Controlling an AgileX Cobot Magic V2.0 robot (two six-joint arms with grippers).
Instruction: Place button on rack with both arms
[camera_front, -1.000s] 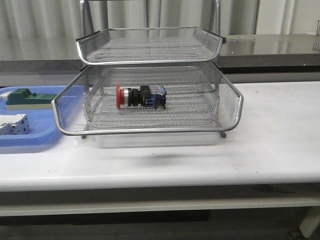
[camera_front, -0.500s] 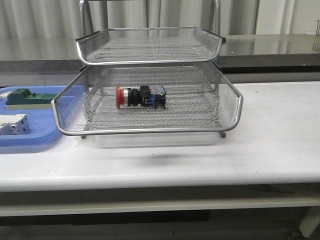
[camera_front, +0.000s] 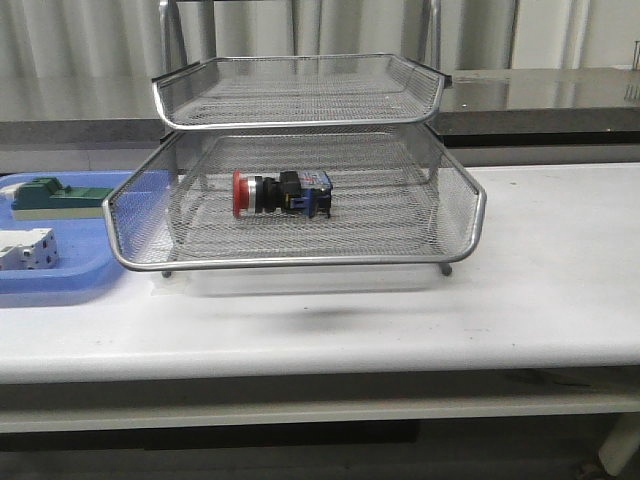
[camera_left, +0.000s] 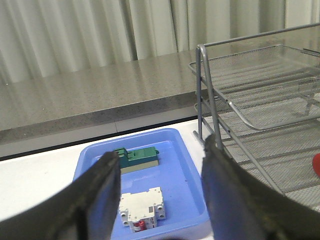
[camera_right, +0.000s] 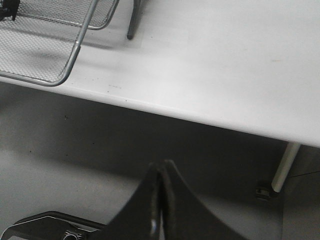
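**Button lies in the rack's pulled-out tray; both arms clear of it**

At the far left of the white table (camera_front: 540, 270) sits a blue tray (camera_front: 60, 285). In it a green block (camera_front: 55, 195) lies toward the far side, and a white switch (camera_front: 25, 248) lies nearer the front edge. The left wrist view looks nearly level across at this tray: the left gripper (camera_left: 160, 175) points toward it with its two dark fingers (camera_left: 100, 195) spread wide apart and nothing between them.

To the right of the tray, touching or almost touching its edge, stands the wire rack (camera_front: 300, 95). Its lower visible tray sticks out toward the near side, further than the tray above it. The button (camera_front: 283, 193) lies on its side on the mesh floor of that lower tray, a little left of the middle, red cap pointing left and black-and-blue body pointing right.

The right gripper (camera_right: 160, 190) shows only in its own wrist view. It is off the near edge of the table, over the floor, right of the rack's near corner, with its jaws pressed together and empty.
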